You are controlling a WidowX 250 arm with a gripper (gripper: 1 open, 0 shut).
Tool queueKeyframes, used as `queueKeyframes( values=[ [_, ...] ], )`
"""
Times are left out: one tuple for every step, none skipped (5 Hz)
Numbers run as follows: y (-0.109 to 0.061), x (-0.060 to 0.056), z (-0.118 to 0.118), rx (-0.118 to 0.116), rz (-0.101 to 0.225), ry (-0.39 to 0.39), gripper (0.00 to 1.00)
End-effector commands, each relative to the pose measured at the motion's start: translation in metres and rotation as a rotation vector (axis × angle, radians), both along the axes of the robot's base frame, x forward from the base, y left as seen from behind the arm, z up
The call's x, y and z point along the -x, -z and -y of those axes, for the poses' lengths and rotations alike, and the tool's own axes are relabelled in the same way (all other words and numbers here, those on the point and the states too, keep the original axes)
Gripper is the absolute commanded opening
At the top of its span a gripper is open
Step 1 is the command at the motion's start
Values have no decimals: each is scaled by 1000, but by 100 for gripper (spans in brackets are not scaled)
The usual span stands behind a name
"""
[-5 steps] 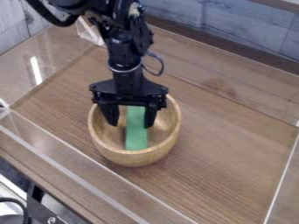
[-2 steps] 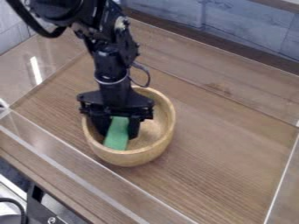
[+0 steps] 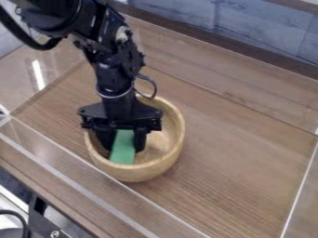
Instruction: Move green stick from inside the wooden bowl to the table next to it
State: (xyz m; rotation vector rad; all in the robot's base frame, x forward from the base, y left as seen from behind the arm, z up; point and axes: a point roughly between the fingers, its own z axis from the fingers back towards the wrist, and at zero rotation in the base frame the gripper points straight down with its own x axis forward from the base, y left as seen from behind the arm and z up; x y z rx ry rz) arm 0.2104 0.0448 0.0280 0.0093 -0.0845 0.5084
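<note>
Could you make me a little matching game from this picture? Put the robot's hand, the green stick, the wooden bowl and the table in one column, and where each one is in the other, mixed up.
Things:
1. hand
2. green stick
3. wooden bowl
4. table

Places:
A. resting on the brown planks, near the front clear wall
B. lying inside the bowl, between the two fingers
C. underneath everything, bordered by clear walls
D. pointing down into the bowl, fingers either side of the stick

Pairs: 1-D, 2-B, 3-A, 4-C
</note>
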Motion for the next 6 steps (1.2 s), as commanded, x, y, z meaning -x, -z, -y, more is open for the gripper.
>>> queueKeyframes(
  values=[
    [-8,-10,-3,-3,16,29,0],
    [-12,-18,-7,1,15,51,0],
    [-13,-21,-6,7,16,58,0],
    [-13,-23,-5,12,15,63,0],
    [-17,-28,2,16,13,29,0],
    [-18,-32,9,19,11,0,0]
  ],
)
